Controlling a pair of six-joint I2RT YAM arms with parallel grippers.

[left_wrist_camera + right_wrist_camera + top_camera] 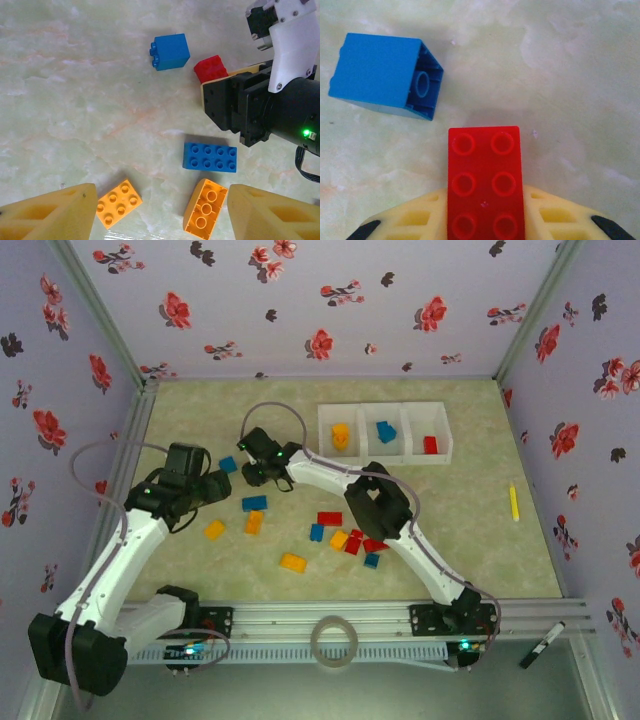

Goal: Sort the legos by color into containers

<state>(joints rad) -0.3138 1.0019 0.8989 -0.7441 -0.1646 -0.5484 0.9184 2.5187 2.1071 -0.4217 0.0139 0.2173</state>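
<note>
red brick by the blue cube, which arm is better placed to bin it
Right: the right hand is shut on the red brick, nearer the tray; the left hand hangs open above orange bricks.

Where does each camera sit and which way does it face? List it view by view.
Top external: above and behind, looking down on table and white tray; left arm and right arm show.
Left wrist: on the left arm, facing down at a blue eight-stud brick; left hand open.
Right wrist: on the right arm, facing down; right hand shut on the red brick.
Shared: both wrist views show the red brick and blue cube.
</note>
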